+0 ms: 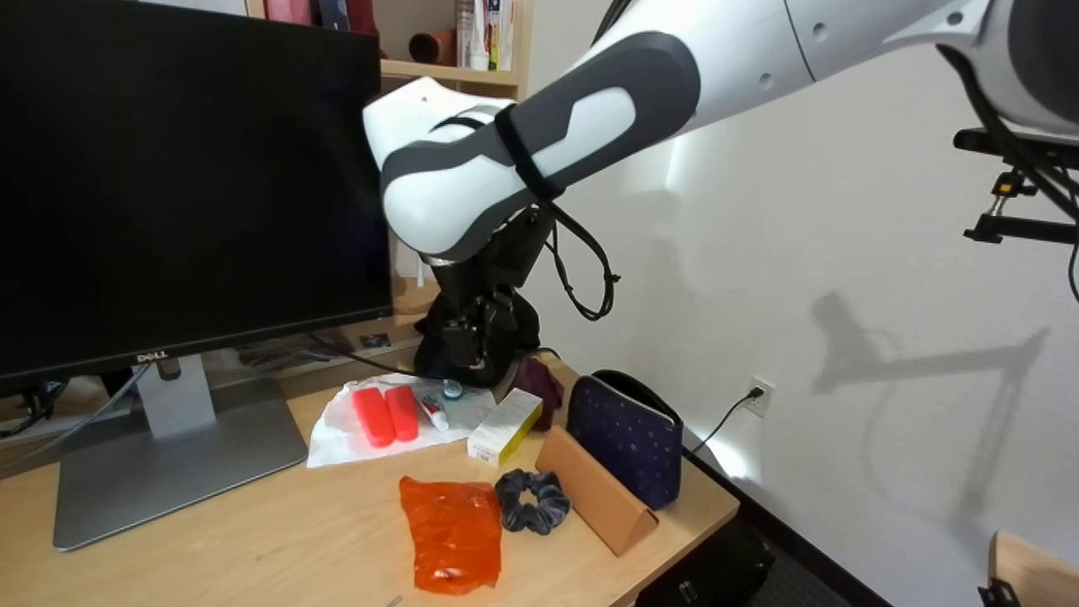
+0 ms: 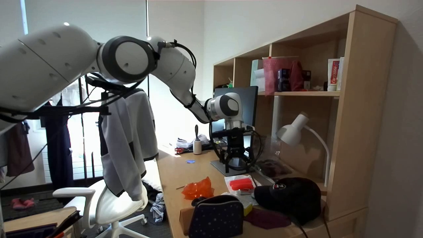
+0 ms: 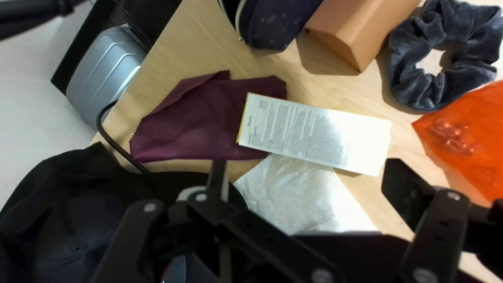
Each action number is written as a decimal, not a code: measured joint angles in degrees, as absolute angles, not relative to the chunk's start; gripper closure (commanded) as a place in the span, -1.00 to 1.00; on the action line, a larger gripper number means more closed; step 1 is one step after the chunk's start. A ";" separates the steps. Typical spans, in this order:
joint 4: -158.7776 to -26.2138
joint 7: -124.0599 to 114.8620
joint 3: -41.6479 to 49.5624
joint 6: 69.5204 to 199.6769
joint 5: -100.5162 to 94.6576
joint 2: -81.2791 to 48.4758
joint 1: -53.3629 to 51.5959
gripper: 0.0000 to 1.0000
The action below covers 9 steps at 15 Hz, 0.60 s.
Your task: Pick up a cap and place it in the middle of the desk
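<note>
Relation: in the wrist view the tool [image 3: 307,177] has the cap [image 3: 70,220] off to its lower left, partly behind one jaw, not centred in the gap. In an exterior view the cap sits nearer the short end of the surface [image 2: 175,173] than the tool does.

Cap position: rear corner, where the back edge by the shelf unit [image 2: 371,115] meets the short end along the wall [image 1: 725,295]. Black, the only cap seen, so taken as the task's. Long axis, crown to brim, seems to run from that corner inward; brim partly hidden, direction uncertain. One arm [image 1: 607,118], so no choice of side.

Judgement: shift toward the corner before descending; straight down would likely meet the tissue [image 1: 341,434] or the box [image 1: 506,426].

Tool state: jaws wide apart, nothing held. Contact with cap: cannot tell.

Counts, toward the short end: cap 1; tissue 1; on it red cases [image 1: 375,417] 2, tube [image 1: 434,413] 1, round container [image 1: 453,389] 1; box 1; maroon cloth [image 3: 196,118] 1; pouch [image 1: 624,438] 1; tan case [image 1: 594,489] 1; scrunchie [image 1: 552,506] 1; orange bag [image 1: 455,539] 1. Nearer the back edge: monitor [image 1: 194,185] 1, lamp [image 2: 290,134] 1.
</note>
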<state>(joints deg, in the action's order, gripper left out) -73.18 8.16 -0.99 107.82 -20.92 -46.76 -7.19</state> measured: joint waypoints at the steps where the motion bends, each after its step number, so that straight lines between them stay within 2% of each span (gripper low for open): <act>1: -72.76 8.36 -0.97 107.60 -20.92 -46.98 -7.25 -1.00; 9: -72.57 8.01 3.66 106.93 -29.14 -50.17 -10.95 -1.00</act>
